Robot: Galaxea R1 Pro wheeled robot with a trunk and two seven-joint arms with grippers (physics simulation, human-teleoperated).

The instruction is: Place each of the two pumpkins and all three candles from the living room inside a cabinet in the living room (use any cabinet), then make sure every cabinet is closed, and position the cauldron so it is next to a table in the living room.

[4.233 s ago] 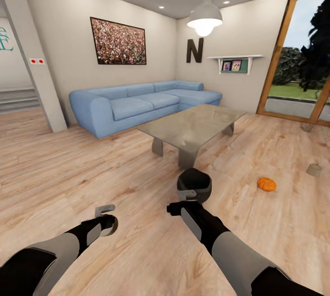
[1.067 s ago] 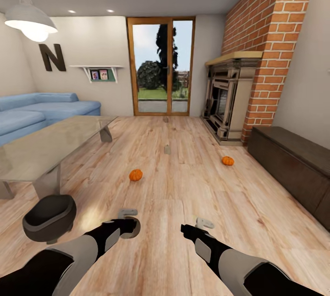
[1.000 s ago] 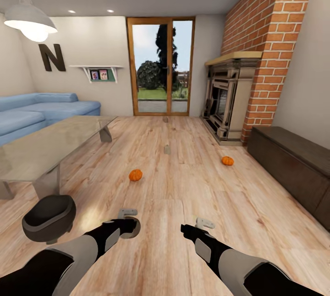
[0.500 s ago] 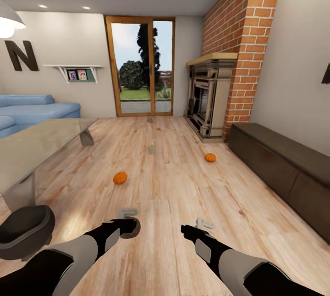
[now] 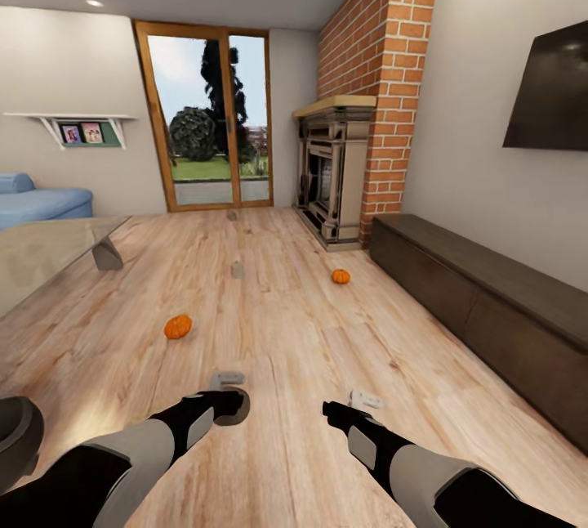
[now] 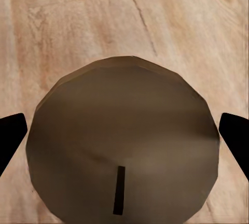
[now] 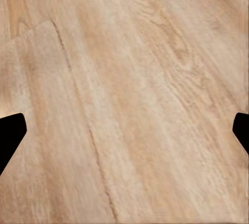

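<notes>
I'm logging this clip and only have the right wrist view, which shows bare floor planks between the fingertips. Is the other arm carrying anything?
Observer: Yes. In the left wrist view a candle sits between the fingertips of the left gripper, wick end towards the camera.
Operator: Where are the pumpkins?
Observer: Both are on the floor in the head view. The nearer pumpkin is ahead to the left, and the farther pumpkin is near the fireplace.
Operator: And the cabinet?
Observer: The long dark cabinet runs along the right wall, with its visible fronts closed.
</notes>
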